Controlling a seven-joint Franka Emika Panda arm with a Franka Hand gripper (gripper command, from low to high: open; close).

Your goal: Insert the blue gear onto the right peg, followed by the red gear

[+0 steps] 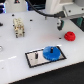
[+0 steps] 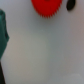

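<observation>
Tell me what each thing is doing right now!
Blue gear: lying flat on the plate's end toward the exterior view's right, apparently on a peg there.
Red gear: resting on the table, apart from the plate, not held.
Plate: flat on the table; its other peg stands empty.
End effector: above the table near the red gear, holding nothing; open or shut can't be told.

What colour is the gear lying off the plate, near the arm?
Bright red. The red gear shows best in the exterior view, on the white table.

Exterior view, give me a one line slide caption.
Blue gear sits on the grey plate; red gear waits on the white table.
</observation>
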